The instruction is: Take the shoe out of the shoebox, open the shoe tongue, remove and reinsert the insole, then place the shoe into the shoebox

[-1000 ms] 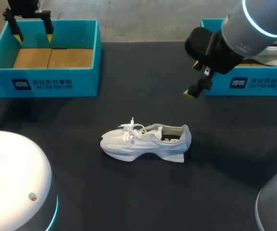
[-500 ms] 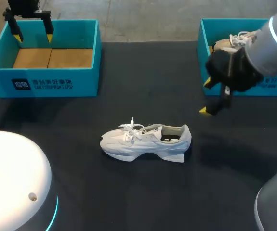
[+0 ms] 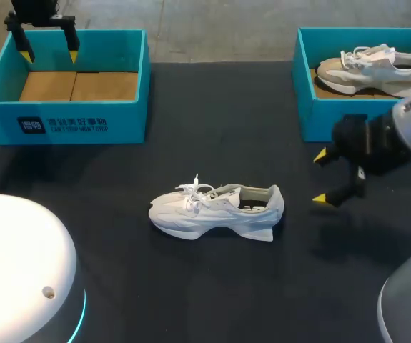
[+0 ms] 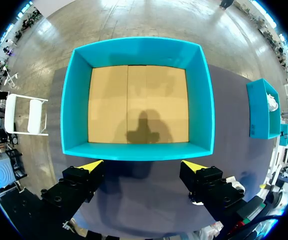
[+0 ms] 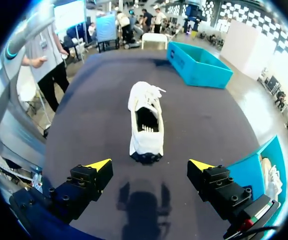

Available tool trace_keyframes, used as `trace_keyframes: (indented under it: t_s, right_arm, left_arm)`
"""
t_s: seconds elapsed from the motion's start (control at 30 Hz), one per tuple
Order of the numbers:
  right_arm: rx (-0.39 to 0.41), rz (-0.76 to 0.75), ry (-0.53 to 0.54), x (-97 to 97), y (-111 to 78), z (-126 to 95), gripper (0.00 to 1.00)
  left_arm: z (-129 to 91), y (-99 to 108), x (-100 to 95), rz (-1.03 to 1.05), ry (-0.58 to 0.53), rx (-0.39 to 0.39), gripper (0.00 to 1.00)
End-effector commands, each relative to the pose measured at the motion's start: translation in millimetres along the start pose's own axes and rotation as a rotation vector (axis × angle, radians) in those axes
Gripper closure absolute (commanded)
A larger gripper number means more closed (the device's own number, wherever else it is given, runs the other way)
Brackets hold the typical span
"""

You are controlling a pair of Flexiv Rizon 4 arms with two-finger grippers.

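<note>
The right gripper (image 3: 322, 179) has swung down from beside the right shoebox (image 3: 306, 100) and now moves well above the table behind the heel of the white sneaker (image 3: 216, 211), fingers spread and empty. The sneaker stands unmoved mid-table (tongue not yet opened), so a heel-side approach seems under way. The left gripper (image 3: 49, 51), also spread, stays above the empty left shoebox (image 3: 76, 125).

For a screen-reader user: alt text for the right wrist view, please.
A white shoe lies on the dark table ahead of the right gripper, heel toward its open fingers. A blue shoebox stands farther off, beyond the shoe.
</note>
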State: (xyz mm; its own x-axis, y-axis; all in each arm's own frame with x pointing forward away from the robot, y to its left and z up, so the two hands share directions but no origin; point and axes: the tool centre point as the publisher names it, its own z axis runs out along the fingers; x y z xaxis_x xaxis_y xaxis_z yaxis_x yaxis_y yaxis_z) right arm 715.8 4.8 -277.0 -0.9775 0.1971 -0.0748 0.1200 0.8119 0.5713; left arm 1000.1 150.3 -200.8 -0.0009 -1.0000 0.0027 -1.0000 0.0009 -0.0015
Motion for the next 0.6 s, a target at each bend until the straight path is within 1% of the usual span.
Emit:
trace_keyframes:
  t_s: [0.03,0.17,0.23,0.37,0.4,0.6]
  right_arm:
    - [-0.207,-0.004,0.01,2.8,-14.5,1,0.0]
    - [-0.223,-0.012,0.026,3.2,-23.3,3,0.0]
    - [-0.255,-0.014,0.033,2.8,-27.9,3,0.0]
    - [-0.273,-0.025,0.04,1.4,-33.6,3,0.0]
    - [-0.289,-0.033,0.046,1.0,-36.5,5,0.0]
    - [-0.298,-0.047,0.058,1.0,-49.2,12,0.0]
  left_arm:
    - [0,0,0.1,0.0,-0.001,-0.001,0.0]
    - [0,0,0.1,0.0,-0.001,-0.001,0.0]
    - [0,0,0.1,0.0,-0.001,-0.001,0.0]
    - [0,0,0.1,0.0,-0.001,-0.001,0.0]
    - [0,0,0.1,0.0,-0.001,-0.001,0.0]
    - [0,0,0.1,0.0,-0.001,-0.001,0.0]
